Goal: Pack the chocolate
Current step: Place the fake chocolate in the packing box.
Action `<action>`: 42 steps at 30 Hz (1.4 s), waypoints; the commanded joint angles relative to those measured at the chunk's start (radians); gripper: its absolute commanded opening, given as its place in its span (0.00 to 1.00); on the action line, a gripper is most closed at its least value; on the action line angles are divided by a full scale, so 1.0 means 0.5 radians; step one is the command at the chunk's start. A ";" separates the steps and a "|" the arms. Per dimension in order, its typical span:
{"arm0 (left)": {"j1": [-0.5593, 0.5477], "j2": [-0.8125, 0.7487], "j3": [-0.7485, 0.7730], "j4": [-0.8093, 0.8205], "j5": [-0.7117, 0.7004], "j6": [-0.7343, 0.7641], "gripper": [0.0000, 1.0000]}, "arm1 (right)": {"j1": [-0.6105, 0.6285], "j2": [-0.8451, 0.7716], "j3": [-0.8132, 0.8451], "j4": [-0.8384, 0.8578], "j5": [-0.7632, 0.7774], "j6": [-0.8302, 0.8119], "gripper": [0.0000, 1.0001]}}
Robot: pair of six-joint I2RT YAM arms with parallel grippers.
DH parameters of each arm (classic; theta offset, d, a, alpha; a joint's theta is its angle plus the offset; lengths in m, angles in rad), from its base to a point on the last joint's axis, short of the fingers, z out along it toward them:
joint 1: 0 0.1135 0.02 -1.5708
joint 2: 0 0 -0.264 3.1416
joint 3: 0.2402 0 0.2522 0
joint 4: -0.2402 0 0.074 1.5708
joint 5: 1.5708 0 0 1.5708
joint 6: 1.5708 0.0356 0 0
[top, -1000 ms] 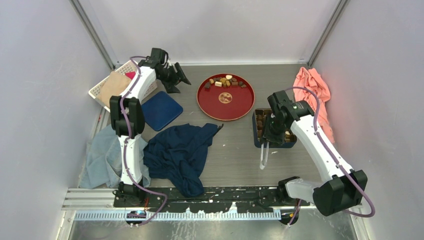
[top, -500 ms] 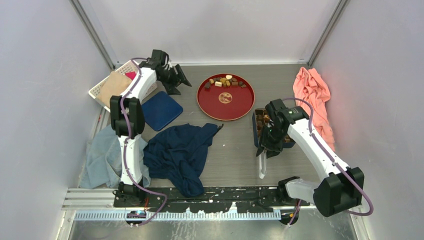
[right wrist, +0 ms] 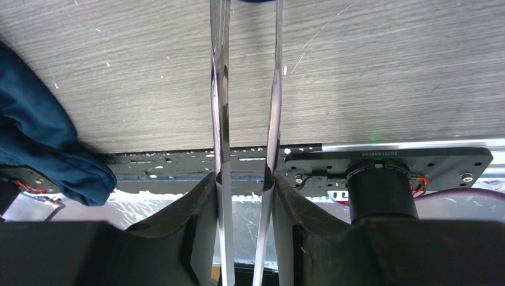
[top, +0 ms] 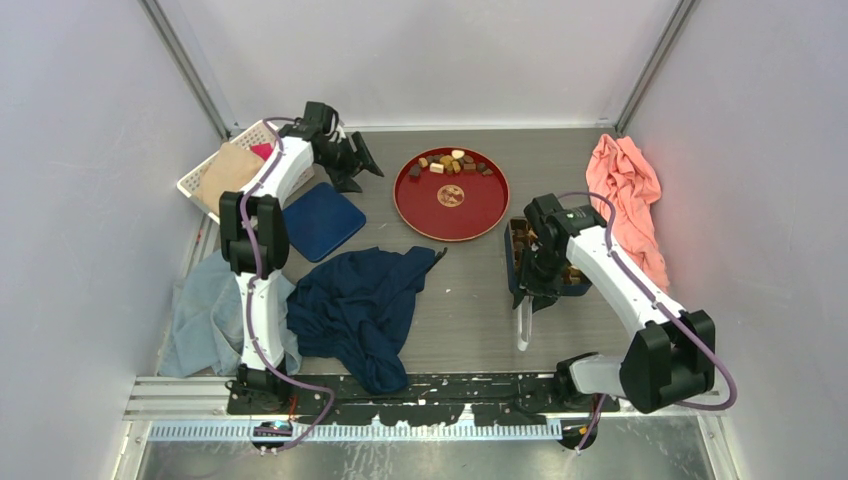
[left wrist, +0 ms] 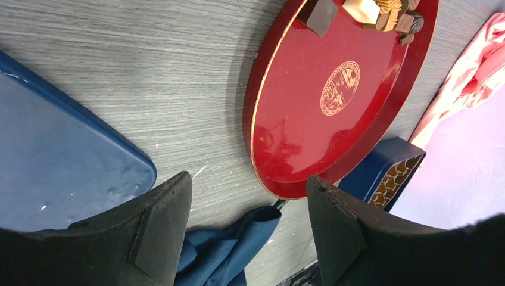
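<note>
- Top external view: the small chocolate pieces (top: 450, 163), dark brown, light brown and cream, blocky or round, lie heaped on the far side of the glossy round red tray with a gold emblem (top: 455, 215). A few more sit in the cells of the navy square box with a grid inside (top: 512, 262), to the right of the tray and nearer.
- The right gripper (top: 531, 298) is clenched on thin, polished metal tongs (top: 523, 330). Their closed end points toward the near edge of the grey wood-grain table (top: 470, 300), beside the box. I cannot tell if the tips carry a piece.
- The left gripper (top: 352, 170) is released and empty, hanging just left of the tray.
- I judge the work is between two picks, with most pieces not yet packed. The next move calls for turning the tongs to the tray and pinching one piece gently.
- The pieces look hard and smooth, so they may slip on polished metal or slide on the shiny tray.
</note>
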 commanded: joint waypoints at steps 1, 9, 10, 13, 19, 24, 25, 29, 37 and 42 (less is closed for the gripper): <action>0.013 -0.123 -0.001 0.065 0.045 0.034 0.71 | 0.003 0.019 0.111 0.060 0.071 -0.014 0.12; 0.033 -0.068 0.069 0.027 0.079 0.020 0.71 | 0.003 0.112 0.085 0.110 0.059 -0.013 0.15; 0.035 -0.063 0.078 0.026 0.076 0.020 0.71 | 0.003 0.112 0.080 0.110 0.059 -0.016 0.17; 0.036 -0.047 0.107 0.015 0.069 0.020 0.71 | 0.003 0.120 0.077 0.107 0.057 -0.032 0.28; 0.036 -0.023 0.150 0.004 0.060 0.006 0.71 | 0.003 0.102 0.100 0.073 0.034 -0.048 0.35; 0.036 -0.004 0.173 0.004 0.057 -0.007 0.71 | 0.003 0.065 0.075 0.023 0.009 -0.043 0.31; 0.035 -0.003 0.174 0.006 0.057 -0.010 0.71 | 0.003 0.053 0.071 0.007 0.010 -0.043 0.30; 0.036 0.003 0.175 0.009 0.060 -0.019 0.71 | 0.003 0.020 0.047 -0.025 0.008 -0.037 0.29; 0.036 0.003 0.167 0.033 0.066 -0.039 0.71 | 0.003 0.047 0.052 -0.017 0.015 -0.058 0.36; 0.036 -0.016 0.150 0.032 0.058 -0.030 0.71 | 0.003 0.067 0.079 -0.019 0.025 -0.076 0.45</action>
